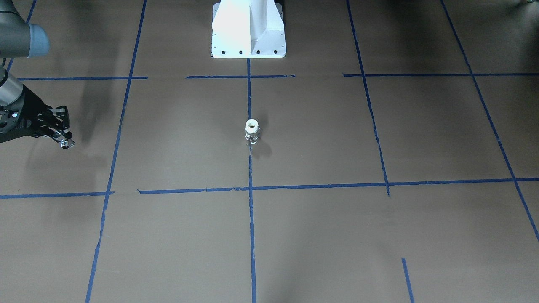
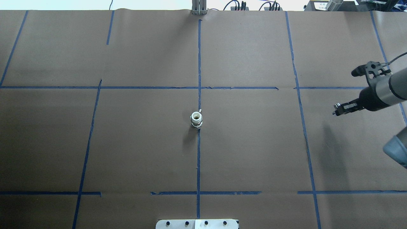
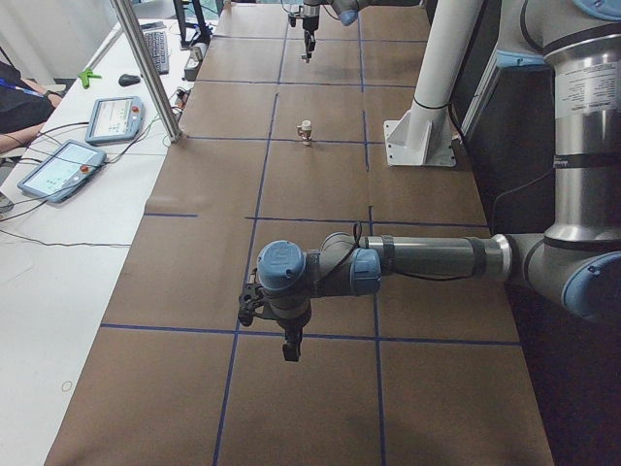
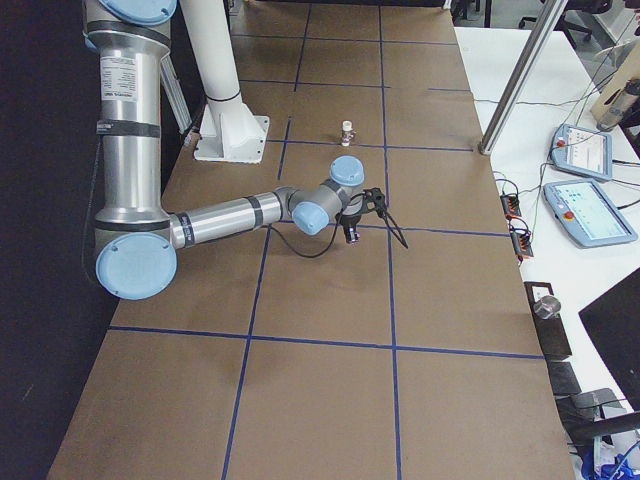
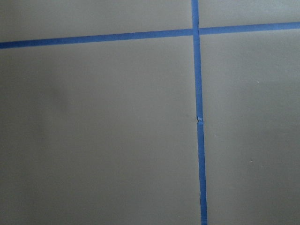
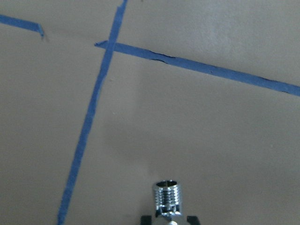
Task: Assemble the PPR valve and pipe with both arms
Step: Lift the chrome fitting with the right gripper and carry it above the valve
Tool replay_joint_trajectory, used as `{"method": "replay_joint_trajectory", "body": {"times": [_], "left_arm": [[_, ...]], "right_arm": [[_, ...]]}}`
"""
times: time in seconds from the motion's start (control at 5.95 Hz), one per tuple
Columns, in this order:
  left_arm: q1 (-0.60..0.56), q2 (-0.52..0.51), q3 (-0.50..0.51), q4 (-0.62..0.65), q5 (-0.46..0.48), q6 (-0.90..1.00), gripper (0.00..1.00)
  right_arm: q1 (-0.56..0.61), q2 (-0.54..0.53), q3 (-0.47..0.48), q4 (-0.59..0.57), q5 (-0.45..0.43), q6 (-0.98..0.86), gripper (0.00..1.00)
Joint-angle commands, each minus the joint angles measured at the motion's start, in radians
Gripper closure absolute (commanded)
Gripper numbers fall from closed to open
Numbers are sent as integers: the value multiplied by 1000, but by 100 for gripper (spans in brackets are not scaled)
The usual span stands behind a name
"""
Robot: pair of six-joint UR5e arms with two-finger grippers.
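A white PPR fitting with a metal base (image 1: 252,131) stands upright at the table's middle on the blue centre line; it also shows in the overhead view (image 2: 196,120). My right gripper (image 2: 336,113) hovers far to the right of it, shut on a chrome threaded valve piece (image 6: 167,197), which also shows in the front view (image 1: 65,144). My left gripper (image 3: 290,349) shows only in the left side view, pointing down over the table's left end; I cannot tell whether it is open or shut. The left wrist view shows only bare paper and tape.
The table is covered in brown paper (image 2: 254,143) with blue tape lines (image 2: 198,159). The white pedestal (image 1: 248,29) stands at the robot's edge. A metal post (image 3: 146,68) and tablets (image 3: 60,167) are on the operators' side.
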Motion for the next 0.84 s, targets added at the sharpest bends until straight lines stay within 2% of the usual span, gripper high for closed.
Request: {"method": "replay_joint_trajectory", "body": {"times": [0.0, 0.17, 0.34, 0.5, 0.67], "left_arm": [[0, 6, -3, -13, -1, -2, 0], [0, 6, -4, -13, -4, 0, 0], [0, 4, -4, -13, -5, 0, 0], [0, 4, -4, -13, -5, 0, 0], [0, 6, -3, -13, -5, -2, 0]], "right_arm": [[-142, 255, 51, -225, -24, 223, 100], [-218, 424, 31, -361, -103, 322, 100], [-261, 558, 18, -486, -121, 368, 100], [-310, 644, -21, -501, -165, 454, 100], [-346, 747, -98, -502, -208, 518, 100]]}}
